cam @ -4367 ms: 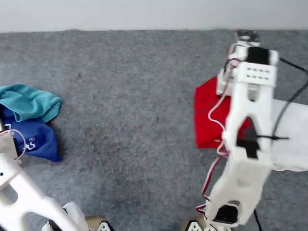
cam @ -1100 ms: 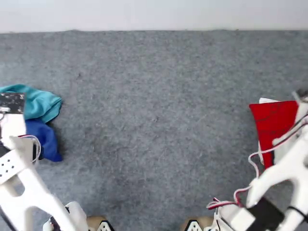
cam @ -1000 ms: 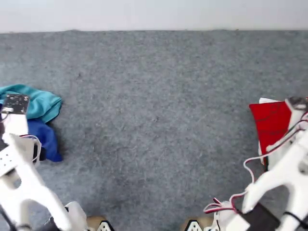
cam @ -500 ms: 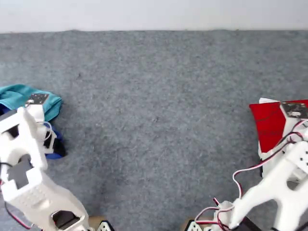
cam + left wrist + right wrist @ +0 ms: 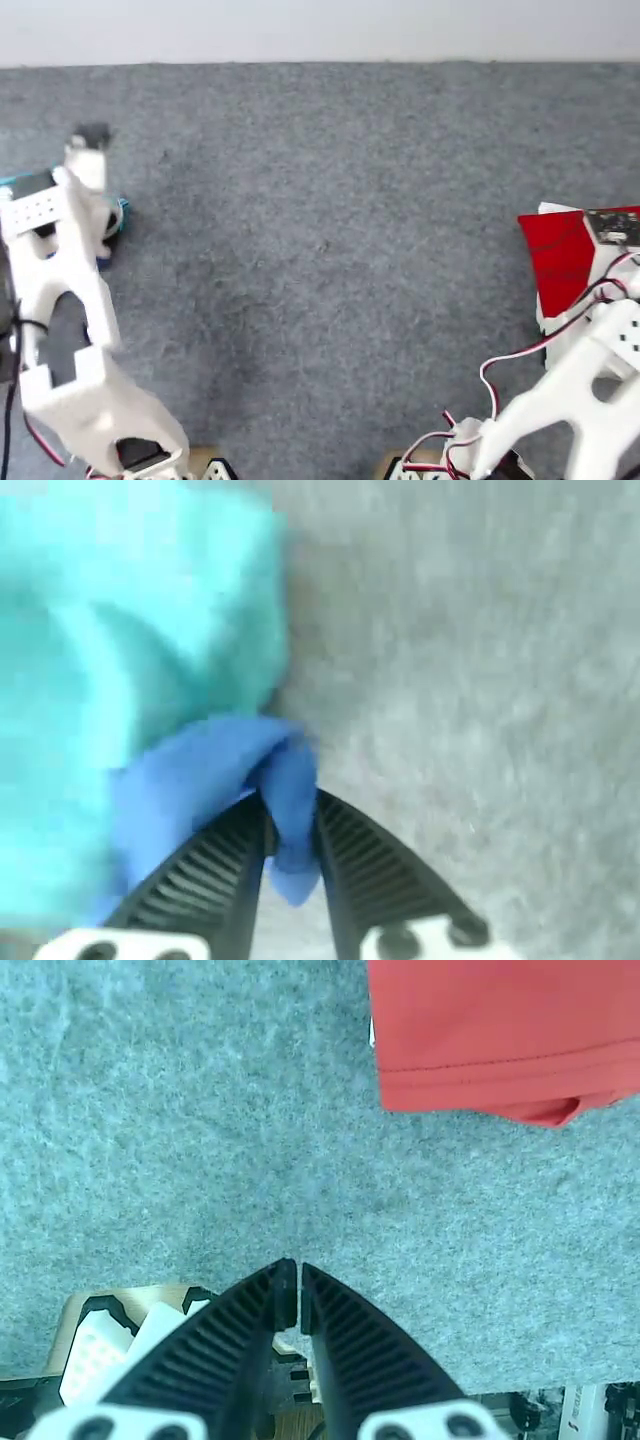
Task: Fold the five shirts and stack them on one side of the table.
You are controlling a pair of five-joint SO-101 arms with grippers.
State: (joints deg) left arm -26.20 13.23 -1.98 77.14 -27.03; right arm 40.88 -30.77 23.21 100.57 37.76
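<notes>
Left tool (image 5: 290, 802), clamped on a fold of the blue shirt (image 5: 180, 790) just beside the teal shirt (image 5: 120, 650), should lift slowly without dragging the teal shirt along. Right tool (image 5: 294, 1270) is closed and empty.

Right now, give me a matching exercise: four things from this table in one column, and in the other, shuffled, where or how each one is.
Things:
1. blue cloth shirt
2. teal cloth shirt
3. red cloth shirt
4. right gripper

Places or states:
A. shut on nothing, over the grey felt table
B. lying flat at the table's right side
C. pinched in the left gripper
D. bunched up right beside the blue one

Pairs: 1-C, 2-D, 3-B, 4-A
</notes>
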